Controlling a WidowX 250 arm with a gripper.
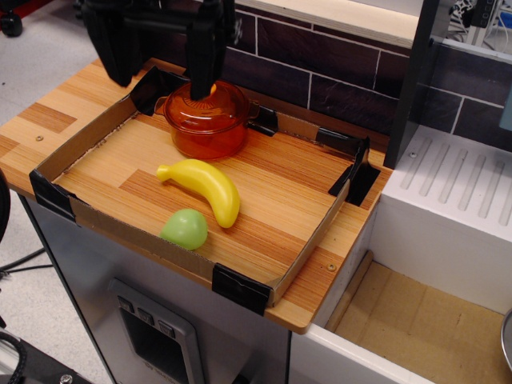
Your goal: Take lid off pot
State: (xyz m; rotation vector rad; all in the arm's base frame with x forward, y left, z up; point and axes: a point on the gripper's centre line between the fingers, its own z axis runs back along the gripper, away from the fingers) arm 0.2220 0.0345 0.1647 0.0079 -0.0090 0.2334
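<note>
The orange pot point(206, 138) stands at the back of the cardboard tray, by its rear wall. The domed orange lid point(200, 110) sits on it, and the knob at its centre is partly hidden behind a finger. My black gripper point(164, 80) hangs over the tray's back left corner with its jaws wide apart and empty. Its right finger point(204, 68) comes down onto the middle of the lid, at the knob. Its left finger point(120, 56) is left of the pot, outside the rim.
A yellow banana point(204, 188) and a green fruit point(185, 229) lie in front of the pot in the cardboard tray point(312, 240). The tray rests on a wooden counter point(48, 120). A dark brick wall point(336, 72) is behind it. A white sink unit point(448, 192) is to the right.
</note>
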